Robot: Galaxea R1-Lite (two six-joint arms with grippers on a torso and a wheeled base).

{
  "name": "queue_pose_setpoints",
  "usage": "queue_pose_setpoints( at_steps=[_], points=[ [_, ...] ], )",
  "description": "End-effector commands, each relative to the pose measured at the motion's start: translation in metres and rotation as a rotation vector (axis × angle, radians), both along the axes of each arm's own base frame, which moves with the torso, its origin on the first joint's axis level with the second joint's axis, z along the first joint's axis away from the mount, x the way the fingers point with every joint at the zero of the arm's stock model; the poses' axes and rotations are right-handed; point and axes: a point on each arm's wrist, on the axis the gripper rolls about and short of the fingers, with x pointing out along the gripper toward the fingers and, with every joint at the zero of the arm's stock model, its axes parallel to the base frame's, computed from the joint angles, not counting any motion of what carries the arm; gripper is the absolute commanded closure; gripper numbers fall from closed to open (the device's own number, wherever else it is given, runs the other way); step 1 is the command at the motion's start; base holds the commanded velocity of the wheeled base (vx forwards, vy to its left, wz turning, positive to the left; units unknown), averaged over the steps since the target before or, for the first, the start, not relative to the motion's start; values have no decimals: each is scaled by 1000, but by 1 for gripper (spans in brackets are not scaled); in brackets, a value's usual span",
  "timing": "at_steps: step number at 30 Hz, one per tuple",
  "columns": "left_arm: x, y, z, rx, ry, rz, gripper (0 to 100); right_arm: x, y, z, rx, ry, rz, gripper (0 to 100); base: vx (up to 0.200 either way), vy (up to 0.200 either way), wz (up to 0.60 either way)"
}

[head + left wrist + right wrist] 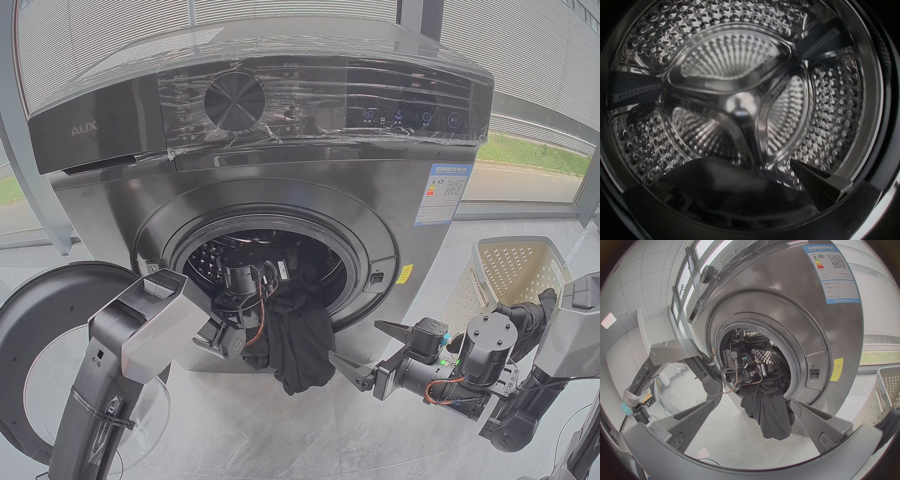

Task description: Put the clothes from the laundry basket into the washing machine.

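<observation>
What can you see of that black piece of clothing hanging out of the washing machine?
The black garment is plain, soft dark fabric, crumpled in folds. Its upper part lies inside the washing machine, in its round opening; the rest spills over the lower rim and hangs limp down the front panel. The left gripper, open inside the drum, has dark cloth draped over one side.

Left of the right gripper [354, 339] the garment [297, 340] is showing black and the washing machine [350, 187] dark grey; right of it the laundry basket [519, 262] is showing cream with cross-shaped holes.
</observation>
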Motion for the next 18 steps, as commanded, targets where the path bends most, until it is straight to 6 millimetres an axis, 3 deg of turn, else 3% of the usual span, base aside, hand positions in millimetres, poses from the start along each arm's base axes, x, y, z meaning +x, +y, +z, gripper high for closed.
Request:
queue_pose_setpoints(
  at_steps=[1,7,13,18],
  points=[
    [-62,0,34,69,156,-81,0,0,1,1,3,-4,3,0,0,0,0],
    [-81,-5,7,127,253,-154,0,-1,1,2,4,-5,6,0,0,0,0],
    [-80,-5,-21,158,312,-160,0,-1,2,1,3,-4,8,0,0,0,0],
    [-69,8,-48,233,344,-122,0,-1,2,2,4,-5,9,0,0,0,0]
  ],
)
